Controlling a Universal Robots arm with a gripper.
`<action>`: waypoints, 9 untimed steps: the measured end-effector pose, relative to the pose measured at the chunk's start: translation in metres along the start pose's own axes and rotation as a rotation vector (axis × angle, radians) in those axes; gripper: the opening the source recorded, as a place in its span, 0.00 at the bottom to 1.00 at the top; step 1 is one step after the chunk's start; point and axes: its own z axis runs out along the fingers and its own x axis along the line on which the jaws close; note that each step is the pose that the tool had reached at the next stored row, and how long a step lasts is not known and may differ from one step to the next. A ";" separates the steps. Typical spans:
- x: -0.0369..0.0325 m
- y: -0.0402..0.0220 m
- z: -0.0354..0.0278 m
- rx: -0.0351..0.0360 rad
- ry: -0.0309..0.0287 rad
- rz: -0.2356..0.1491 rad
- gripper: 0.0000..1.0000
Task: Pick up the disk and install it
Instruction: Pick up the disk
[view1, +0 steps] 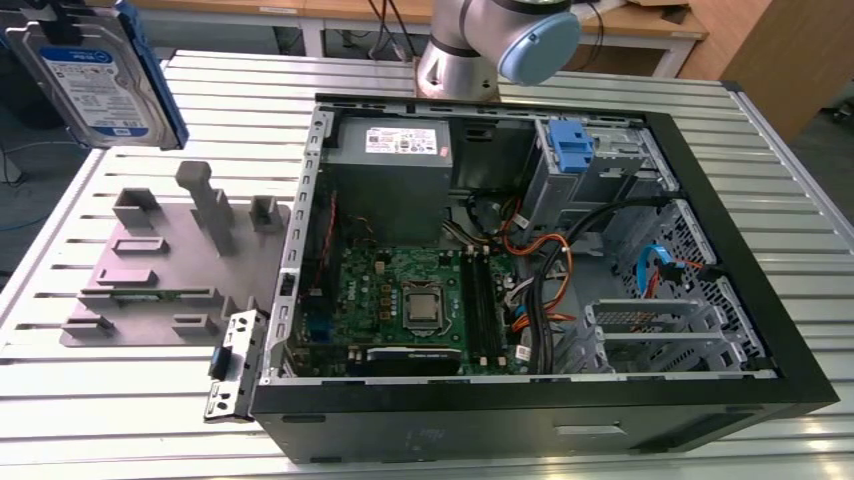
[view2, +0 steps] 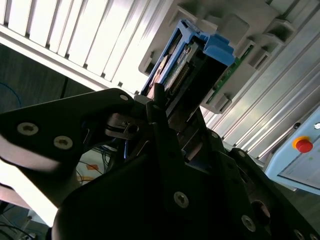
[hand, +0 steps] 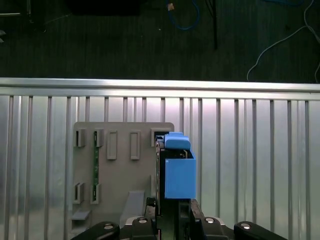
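The slatted table carries the open computer case on the exterior view's right and a grey fixture plate on its left. The disk hangs above that plate, well apart from the case — its long axis runs straight away from my claw, which is clamped on its end.

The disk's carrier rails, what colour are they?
Blue, seen best on the disk in the first wrist view.
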 end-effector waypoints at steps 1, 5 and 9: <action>0.0000 0.0000 0.0000 -0.0005 -0.0001 0.000 0.35; 0.0000 0.0000 -0.0001 -0.0020 -0.0001 0.000 0.35; -0.0003 0.0001 -0.0073 -0.0021 -0.0001 0.000 0.35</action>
